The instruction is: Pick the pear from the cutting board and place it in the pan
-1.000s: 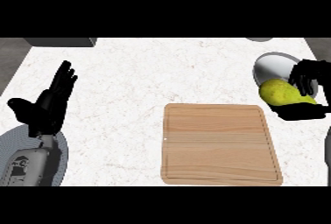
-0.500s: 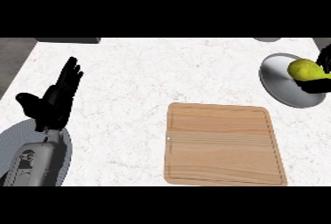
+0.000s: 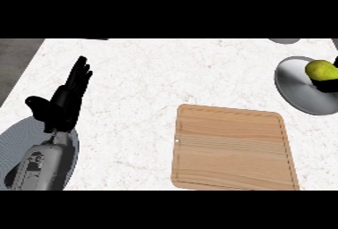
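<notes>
The yellow-green pear (image 3: 319, 69) is at the far right edge, over the grey round pan (image 3: 302, 91). Only a small black part of my right hand (image 3: 327, 84) shows there, curled under and beside the pear; the rest is cut off by the edge. Whether the pear touches the pan I cannot tell. The wooden cutting board (image 3: 231, 147) lies bare at the lower middle. At the left, my left hand (image 3: 65, 98) rests open with its fingers pointing up, far from the board.
A grey round plate (image 3: 14, 136) lies under my left forearm at the lower left. Part of another grey object (image 3: 285, 40) shows at the top right. The counter's left edge runs along a dark strip (image 3: 16, 62).
My right hand has carried the pear right and farther from the board, over the pan, and has slid mostly out of view. The view has shifted, cutting off part of the pan at the right edge. The left hand stays open.
</notes>
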`<state>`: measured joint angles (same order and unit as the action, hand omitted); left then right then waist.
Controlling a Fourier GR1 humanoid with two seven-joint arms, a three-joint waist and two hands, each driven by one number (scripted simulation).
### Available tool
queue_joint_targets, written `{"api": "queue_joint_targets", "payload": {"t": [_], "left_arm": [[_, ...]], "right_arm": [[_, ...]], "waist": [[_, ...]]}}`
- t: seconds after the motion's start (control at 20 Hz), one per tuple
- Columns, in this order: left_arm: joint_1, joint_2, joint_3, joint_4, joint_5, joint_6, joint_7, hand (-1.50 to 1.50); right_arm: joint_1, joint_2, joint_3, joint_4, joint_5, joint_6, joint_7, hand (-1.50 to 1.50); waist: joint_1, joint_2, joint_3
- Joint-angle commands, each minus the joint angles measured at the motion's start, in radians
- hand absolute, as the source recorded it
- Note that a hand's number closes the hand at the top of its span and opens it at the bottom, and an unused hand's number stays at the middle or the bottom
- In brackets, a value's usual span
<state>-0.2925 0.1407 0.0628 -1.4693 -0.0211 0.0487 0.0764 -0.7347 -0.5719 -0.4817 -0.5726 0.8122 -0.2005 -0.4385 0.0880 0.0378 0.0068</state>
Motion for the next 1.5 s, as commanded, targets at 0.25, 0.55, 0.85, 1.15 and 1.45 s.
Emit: {"api": "queue_joint_targets", "payload": {"t": [0.25,0.55,0.85,1.15,1.45], "left_arm": [[0.0,-0.002,-0.017,0.001,0.006,-0.026,-0.009,0.0],[-0.033,0.006,0.013,0.037,0.0,-0.001,-0.011,0.0],[-0.022,0.011,0.025,0.033,0.008,-0.001,-0.003,0.0],[0.022,0.028,0.032,0.011,0.016,-0.019,-0.002,0.0],[0.041,0.026,0.041,-0.023,0.017,0.0,0.025,0.0]], "right_arm": [[-0.075,-0.03,-0.047,0.284,-0.046,0.187,-0.011,-1.5],[-0.081,-0.019,-0.049,0.357,-0.05,0.246,-0.109,-1.5],[-0.109,-0.044,-0.184,0.355,-0.184,0.243,-0.218,-1.5],[-0.024,-0.15,-0.284,0.415,-0.294,0.466,-0.325,-1.5],[0.089,-0.235,-0.279,0.428,-0.317,0.768,-0.451,-1.5]], "waist": [[0.032,0.013,0.003],[0.009,0.01,0.002],[-0.01,0.001,0.002],[-0.034,-0.011,0.001],[-0.065,-0.029,-0.002]]}}
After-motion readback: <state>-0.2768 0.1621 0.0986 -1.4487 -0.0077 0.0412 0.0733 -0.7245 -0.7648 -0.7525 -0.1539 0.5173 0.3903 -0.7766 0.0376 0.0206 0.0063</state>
